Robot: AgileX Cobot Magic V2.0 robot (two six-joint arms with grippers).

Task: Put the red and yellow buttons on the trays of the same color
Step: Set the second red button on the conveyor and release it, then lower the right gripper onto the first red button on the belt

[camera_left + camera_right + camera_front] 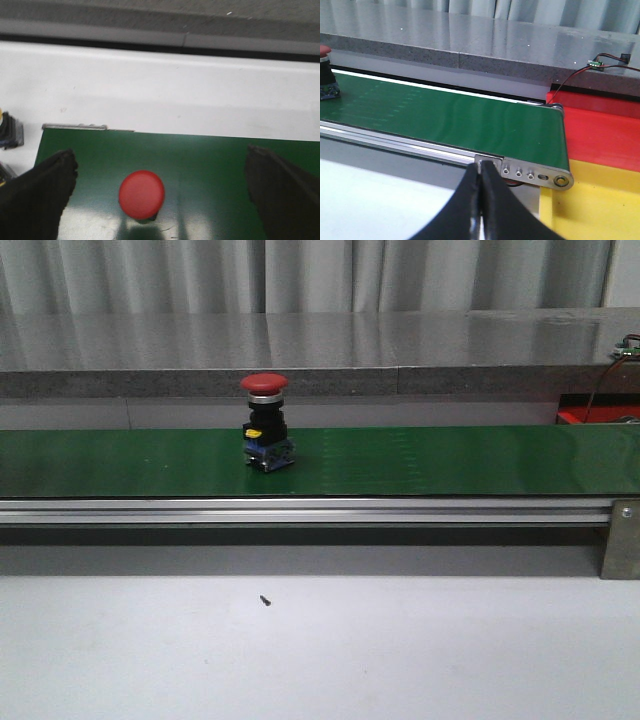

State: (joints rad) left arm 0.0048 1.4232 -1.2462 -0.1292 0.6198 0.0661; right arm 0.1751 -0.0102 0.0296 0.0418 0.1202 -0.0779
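A red button (265, 430) with a mushroom cap stands upright on the green conveyor belt (450, 460), left of centre. The left wrist view looks down on its red cap (142, 194). My left gripper (160, 200) is open above it, with one dark finger (37, 195) on each side, wide apart and not touching it. My right gripper (481, 172) is shut on nothing, hovering near the belt's end bracket. Beside that end lie the red tray (605, 130) and the yellow tray (600, 205). A dark button body with a sliver of yellow (7, 131) shows at the frame edge.
An aluminium rail (300, 510) runs along the belt's front edge, ending in a metal bracket (530, 172). A grey stone ledge (320, 350) lies behind the belt, with wires (590, 67) on it. A small dark screw (265, 600) lies on the white table.
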